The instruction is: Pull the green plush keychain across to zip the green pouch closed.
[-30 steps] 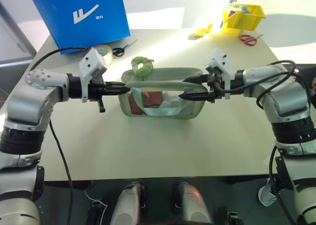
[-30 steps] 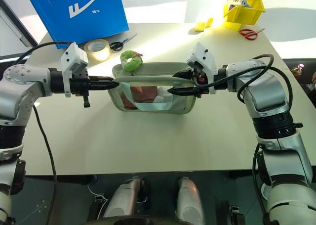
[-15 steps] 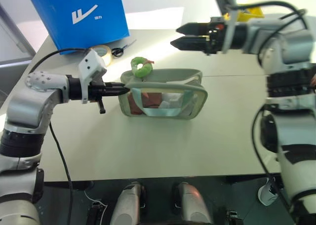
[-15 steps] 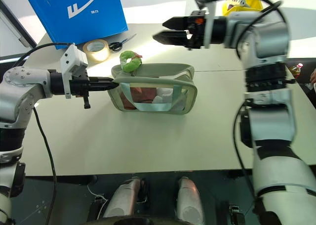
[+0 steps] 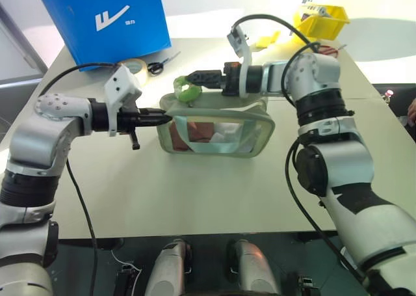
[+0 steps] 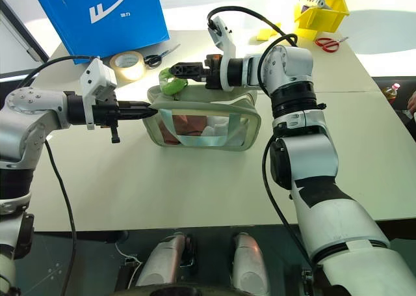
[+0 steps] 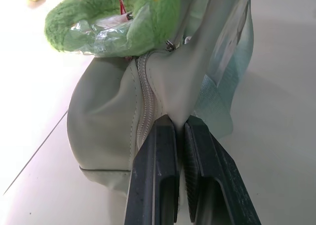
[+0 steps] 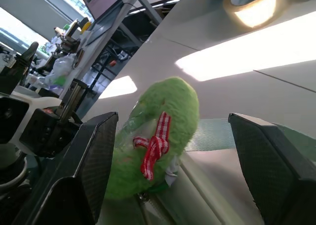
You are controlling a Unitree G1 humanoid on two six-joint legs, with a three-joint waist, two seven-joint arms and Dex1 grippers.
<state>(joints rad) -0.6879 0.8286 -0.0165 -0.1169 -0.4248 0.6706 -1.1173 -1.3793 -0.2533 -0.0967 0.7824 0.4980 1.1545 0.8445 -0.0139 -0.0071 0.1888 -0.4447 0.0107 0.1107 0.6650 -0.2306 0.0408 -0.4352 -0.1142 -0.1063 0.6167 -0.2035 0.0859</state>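
The left hand (image 5: 162, 118) pinches the pouch (image 5: 218, 132) end. The keychain (image 5: 186, 88) sits atop that end, between the right hand's (image 5: 194, 80) spread fingers. Close squarely on it, then pull along the zip.

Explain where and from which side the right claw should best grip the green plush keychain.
Probably across the fuzzy ring's body, coming from the pouch's unzipped side. The green plush keychain stands up off the zipper end of the green pouch, already between the open fingers of the right claw, while the left claw pinches that end.

Head eyes overlook table (image 5: 195, 192); wrist cameras close on pouch (image 7: 108, 126).
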